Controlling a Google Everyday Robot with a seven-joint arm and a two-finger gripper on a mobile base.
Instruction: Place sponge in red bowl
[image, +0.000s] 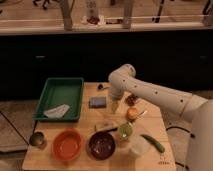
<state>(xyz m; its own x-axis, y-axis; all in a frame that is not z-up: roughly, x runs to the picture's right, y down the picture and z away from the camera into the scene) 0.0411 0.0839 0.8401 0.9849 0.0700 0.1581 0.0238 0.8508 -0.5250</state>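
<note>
The sponge (98, 102) lies flat on the desk (45, 159). Just right of it the pincer (115, 106) hangs open and empty. In front of the sponge lies a tan block (105, 126), then the red bowl (67, 145) and a dark bowl (102, 145).

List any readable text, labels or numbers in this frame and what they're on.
None legible.
Dark mark on the table's front right corner: too blurred to read.
Pale item on the back ledge: unreadable.
Gripper, hanging just right of the sponge: no marking visible.
</note>
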